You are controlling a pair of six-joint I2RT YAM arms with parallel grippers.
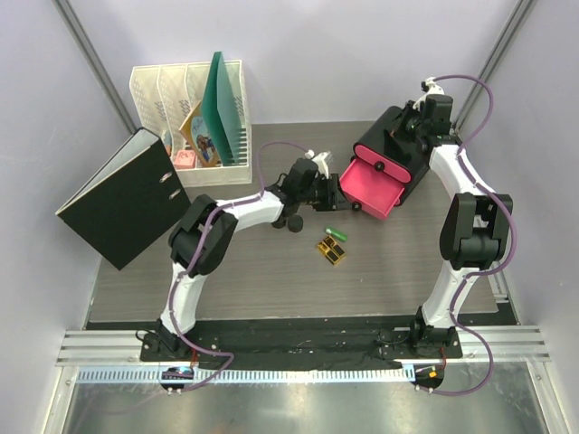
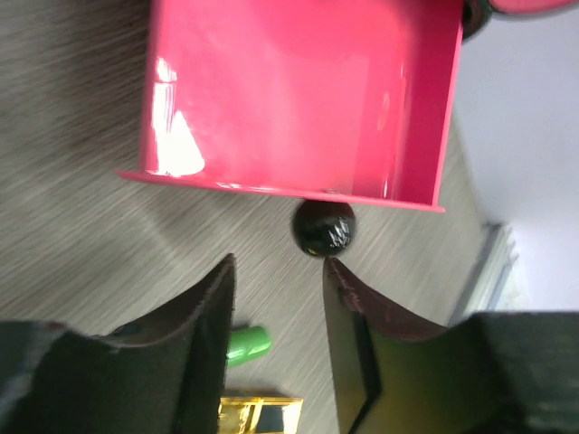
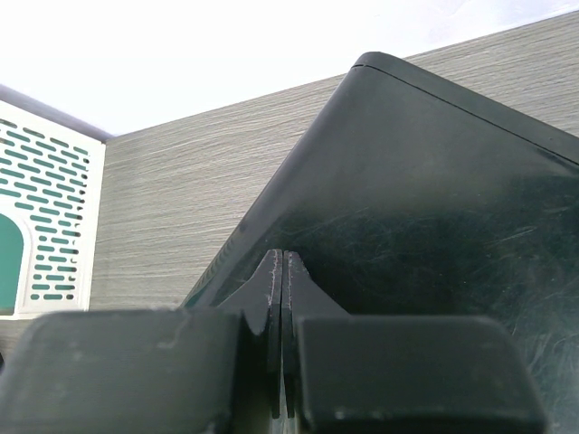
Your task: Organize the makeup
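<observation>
The pink drawer (image 2: 289, 90) is pulled out of the black box (image 1: 398, 136); no item shows inside it. My left gripper (image 2: 276, 262) is open, its fingertips just short of the drawer's black knob (image 2: 323, 226) and holding nothing. In front of it on the table lie a small green tube (image 2: 246, 345) and gold-and-black cases (image 2: 258, 416), which also show in the top view, the tube (image 1: 336, 233) and the cases (image 1: 332, 251). A black round jar (image 1: 294, 223) sits under the left arm. My right gripper (image 3: 282, 258) is shut and empty, resting against the top of the black box (image 3: 434, 181).
A white file rack (image 1: 185, 108) with a teal folder (image 1: 222, 104) stands at the back left. A black binder (image 1: 118, 194) leans at the left edge. A second pink drawer (image 1: 384, 161) is closed in the box. Walls close in on both sides.
</observation>
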